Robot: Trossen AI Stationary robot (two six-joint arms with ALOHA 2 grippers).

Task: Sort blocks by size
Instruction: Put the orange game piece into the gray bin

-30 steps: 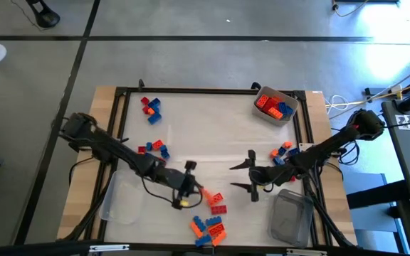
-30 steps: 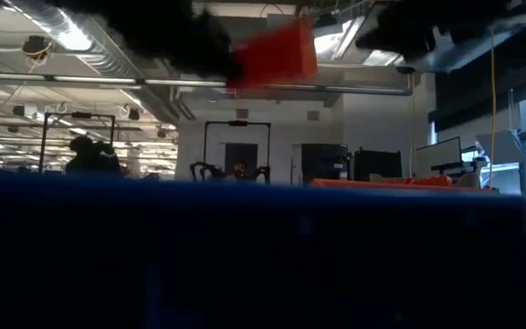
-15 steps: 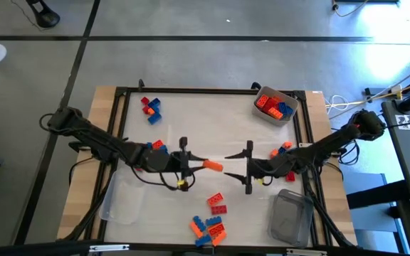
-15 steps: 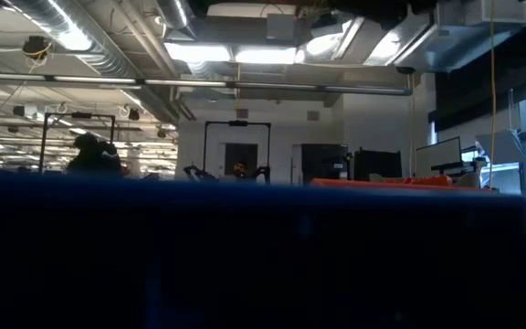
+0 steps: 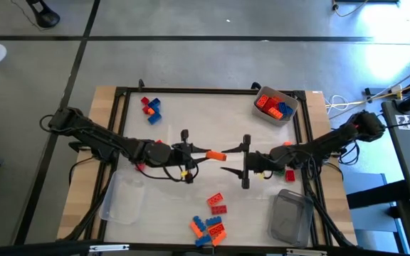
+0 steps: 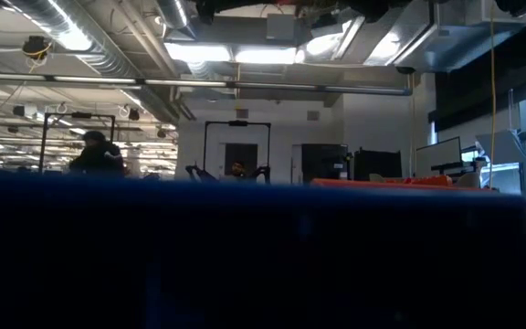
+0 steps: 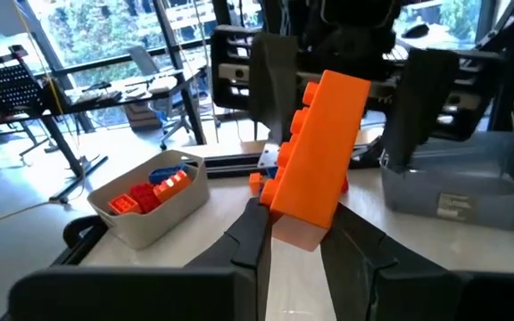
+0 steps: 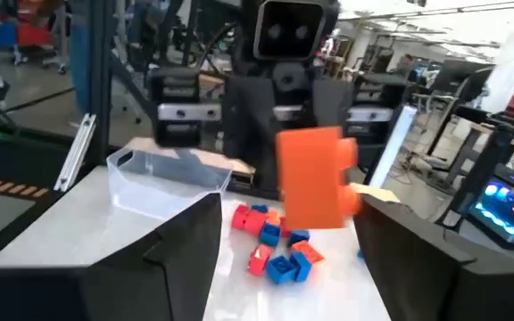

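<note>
Orange and long, one brick (image 5: 216, 156) is pinched by its end in the left gripper (image 5: 199, 154), fingers closed snugly on it, held out over the middle of the table (image 5: 205, 114) toward the right gripper (image 5: 245, 163), whose jaws stand wide apart with nothing between them, just short of the brick's free end. Other blocks (image 5: 209, 222) lie in loose heaps on the table, and some sit in a tub (image 5: 274, 105) at the far right corner.

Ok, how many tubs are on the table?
3: one tub holding blocks at the high view's upper right, a clear one at lower left, a greyish one at lower right. None looks hidden.
</note>
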